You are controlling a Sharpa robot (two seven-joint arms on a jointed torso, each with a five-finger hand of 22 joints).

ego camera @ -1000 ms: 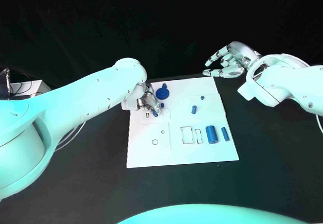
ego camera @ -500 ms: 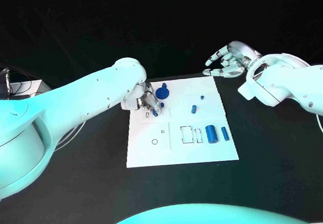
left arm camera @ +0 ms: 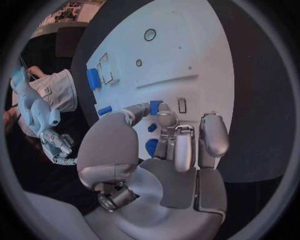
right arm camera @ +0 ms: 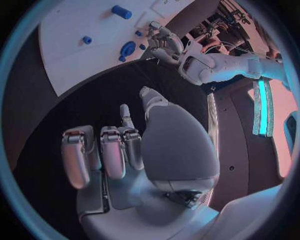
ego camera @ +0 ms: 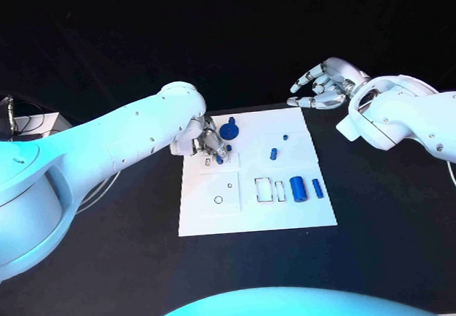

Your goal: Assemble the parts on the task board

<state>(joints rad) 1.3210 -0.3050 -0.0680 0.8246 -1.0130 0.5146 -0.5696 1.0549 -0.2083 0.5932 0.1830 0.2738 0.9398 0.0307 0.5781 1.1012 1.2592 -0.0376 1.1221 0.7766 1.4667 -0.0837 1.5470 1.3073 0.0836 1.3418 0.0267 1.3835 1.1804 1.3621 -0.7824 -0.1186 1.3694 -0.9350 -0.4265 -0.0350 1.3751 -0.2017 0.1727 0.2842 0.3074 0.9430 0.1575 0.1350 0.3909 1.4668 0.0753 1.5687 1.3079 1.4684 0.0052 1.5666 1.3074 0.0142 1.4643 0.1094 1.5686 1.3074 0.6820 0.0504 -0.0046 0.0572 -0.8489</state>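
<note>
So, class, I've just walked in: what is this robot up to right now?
The robot is assembling small blue parts on the white task board. Its left hand is over the board's far left corner, with a small blue part at its fingertips, though whether it is actually gripped is hard to tell. The right hand hovers off the board past its far right corner, fingers apart, holding nothing. More blue parts, among them a cylinder, lie on the board.

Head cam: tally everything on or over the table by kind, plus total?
Hands: 2, left hand and right hand
Task board: 1
Blue part pinched by left hand: 1
Loose blue parts: 6
Total: 10
</note>
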